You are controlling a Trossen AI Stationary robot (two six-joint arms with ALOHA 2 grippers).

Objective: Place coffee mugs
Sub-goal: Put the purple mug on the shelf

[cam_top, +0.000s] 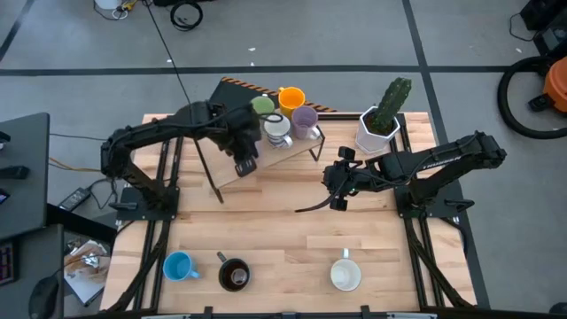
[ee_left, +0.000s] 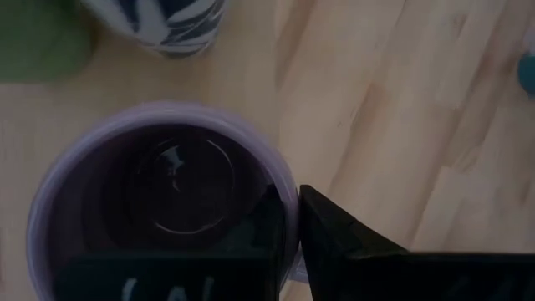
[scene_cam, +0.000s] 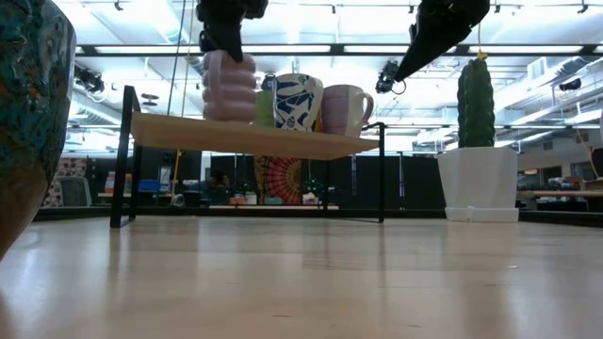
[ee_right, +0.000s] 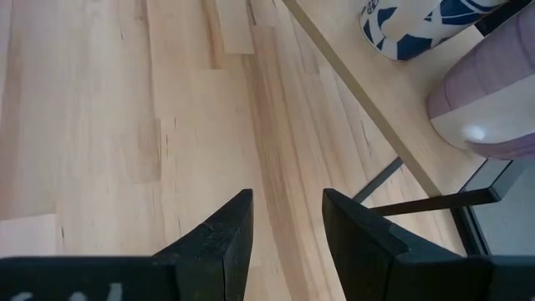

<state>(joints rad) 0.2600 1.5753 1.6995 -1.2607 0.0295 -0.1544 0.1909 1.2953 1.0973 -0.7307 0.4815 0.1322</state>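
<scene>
Left gripper (ee_left: 288, 230) clamped on lilac mug (ee_left: 159, 192) rim (on shelf (scene_cam: 254, 139)), right gripper (ee_right: 284, 226) apart.

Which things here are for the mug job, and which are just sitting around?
For the job: ribbed lilac mug in the left hand, shelf mugs, shelf, blue mug, brown mug, white mug.
Just sitting: cactus pot.

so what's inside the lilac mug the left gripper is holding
Nothing shows inside the lilac mug: the left wrist view sees a dark, bare bottom. One finger of the left gripper dips inside the rim and covers a slice of the inner wall.
</scene>
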